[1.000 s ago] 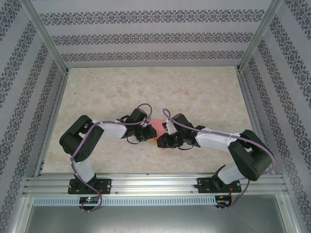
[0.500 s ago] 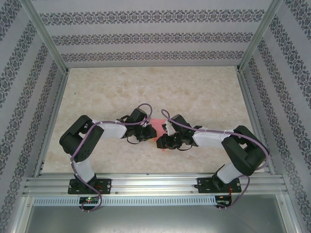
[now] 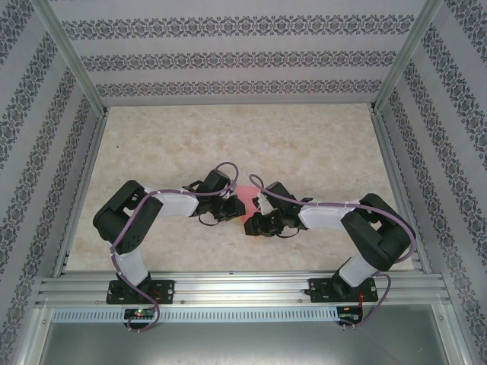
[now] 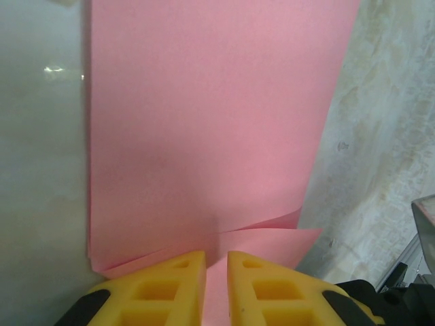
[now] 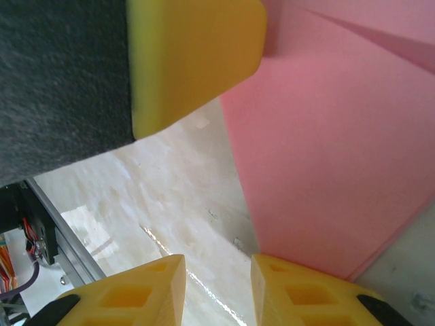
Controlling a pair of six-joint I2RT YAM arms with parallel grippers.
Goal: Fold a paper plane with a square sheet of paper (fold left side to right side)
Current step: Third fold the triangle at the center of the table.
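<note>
At the middle of the table (image 3: 228, 137) you have both grippers brought together over the square sheet of paper (image 4: 204, 122). Through the left wrist camera the sheet runs straight ahead from the left gripper (image 4: 216, 257) and covers most of the view. Its near edge lies at the fingertips, and pink shows in the narrow slit between the two fingers (image 4: 173, 282). Those fingers stand almost together, but you cannot tell whether they pinch the paper or merely sit on it.

Through the right wrist camera the sheet lies ahead and to the right of the right gripper (image 5: 214, 265). One corner of the sheet comes down just beside the finger at the right of that view, and bare table shows in the gap. That gripper's fingers stand plainly apart.

The paper is thin, matte and salmon-pink, with straight edges. Near the left fingertips it is doubled: a second layer peeks out along the near edge, and a shallow crease runs toward the slit. The fingers are yellow moulded blocks with recessed pockets. The table top is pale, marbled and slightly glossy.

From above, your left arm (image 3: 175, 204) and right arm (image 3: 327, 217) each bend at the elbow and reach inward, their tips nearly meeting.
</note>
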